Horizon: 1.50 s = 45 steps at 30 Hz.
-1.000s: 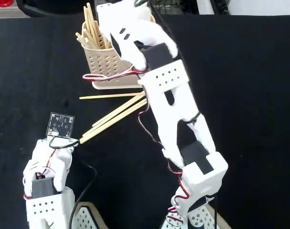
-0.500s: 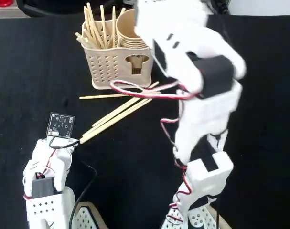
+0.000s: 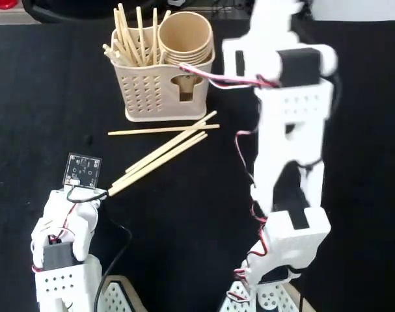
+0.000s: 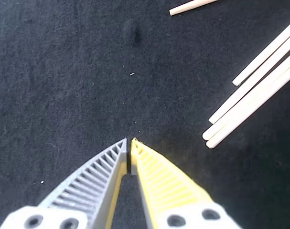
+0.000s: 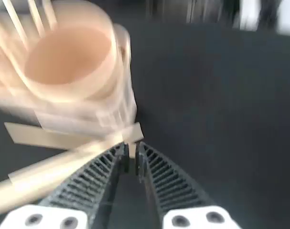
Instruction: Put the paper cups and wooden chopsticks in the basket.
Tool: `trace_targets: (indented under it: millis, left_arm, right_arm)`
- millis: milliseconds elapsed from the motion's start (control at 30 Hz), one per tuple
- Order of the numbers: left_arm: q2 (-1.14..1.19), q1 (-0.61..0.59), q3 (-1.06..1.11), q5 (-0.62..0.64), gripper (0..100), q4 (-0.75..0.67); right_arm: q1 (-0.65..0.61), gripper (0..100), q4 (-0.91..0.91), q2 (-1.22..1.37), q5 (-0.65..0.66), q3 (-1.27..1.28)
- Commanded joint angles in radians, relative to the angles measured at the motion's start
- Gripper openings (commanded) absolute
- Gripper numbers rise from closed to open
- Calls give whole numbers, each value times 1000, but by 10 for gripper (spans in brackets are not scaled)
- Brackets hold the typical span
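Left gripper (image 4: 129,142) sits at the near-left of the table (image 3: 353,143), its two fingers pressed together at the tips with nothing between them, pointing down at bare black cloth. Just to its right and a little farther off lie the near ends of the loose chopsticks (image 3: 159,154), a small bundle resting flat on the table. Their long axis runs on a diagonal, from near-left by the left arm (image 3: 60,240) up to far-right toward the basket. One single chopstick (image 3: 163,130) lies across the bundle's far ends, running almost straight left to right.

Farther still stands the basket (image 3: 148,91), upright at the far side. In its right half sits a nested stack of paper cups (image 3: 184,32); its left half holds the standing chopsticks (image 3: 129,42), already in place.

At the far right, just beside the basket, hangs the right gripper (image 5: 132,145), its fingers drawn nearly together and, as far as I can make out, holding nothing.

By my reckoning the loose sticks are what remains. Their near ends are closest to the left arm, their far ends closer to the right, so a grip should close across the diagonal, not along it.
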Motion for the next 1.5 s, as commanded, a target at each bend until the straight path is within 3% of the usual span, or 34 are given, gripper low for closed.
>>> trace_targets:
  millis: [0,100,233,400,533,967,1467]
  left_arm:
    - [-9,-4,-1,-8,30,5]
    - [-9,-5,1,-8,31,-2]
    - [-9,-7,2,-9,32,-3]
    - [-9,-10,2,-9,32,-3]
    - [-9,-5,2,-11,33,3]
    - [-9,-5,2,-11,33,5]
    - [-9,-4,4,-43,32,6]
  right_arm:
    - [40,54,-5,-51,371,239]
    - [66,54,-137,-51,540,449]
    - [101,54,-319,-62,635,716]
    - [86,54,-551,-62,922,993]
    - [31,55,-701,-56,999,1081]
    - [-97,57,-875,-44,971,1102]
    - [-106,58,-916,170,973,997]
